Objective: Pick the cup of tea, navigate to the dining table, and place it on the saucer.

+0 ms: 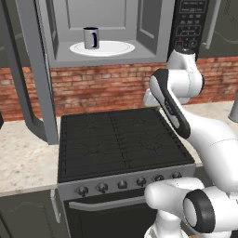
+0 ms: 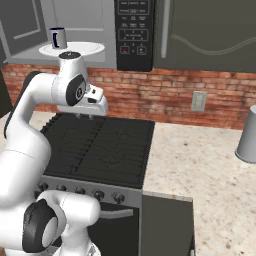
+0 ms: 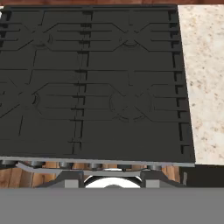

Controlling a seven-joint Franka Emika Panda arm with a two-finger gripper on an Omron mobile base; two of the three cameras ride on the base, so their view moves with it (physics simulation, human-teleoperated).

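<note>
STEP: picking cup of tea [image 1: 91, 37], not yet reached | TOOL [image 2: 89, 116]: over stove [image 1: 121, 142], gap unclear, I cannot tell | NEXT: I raise into open microwave [image 1: 102, 28].

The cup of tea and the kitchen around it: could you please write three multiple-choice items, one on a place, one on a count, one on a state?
1. Where is the cup of tea?
A. on the stove
B. on the round plate inside the microwave
C. on the counter

2. How many knobs does the left base view show along the stove front?
A. two
B. four
C. six

3. How is the microwave door?
A. open
B. shut
C. missing

Key: 1 B, it stands on the white plate; 2 C, six knobs in a row; 3 A, the door swings out left.
</note>
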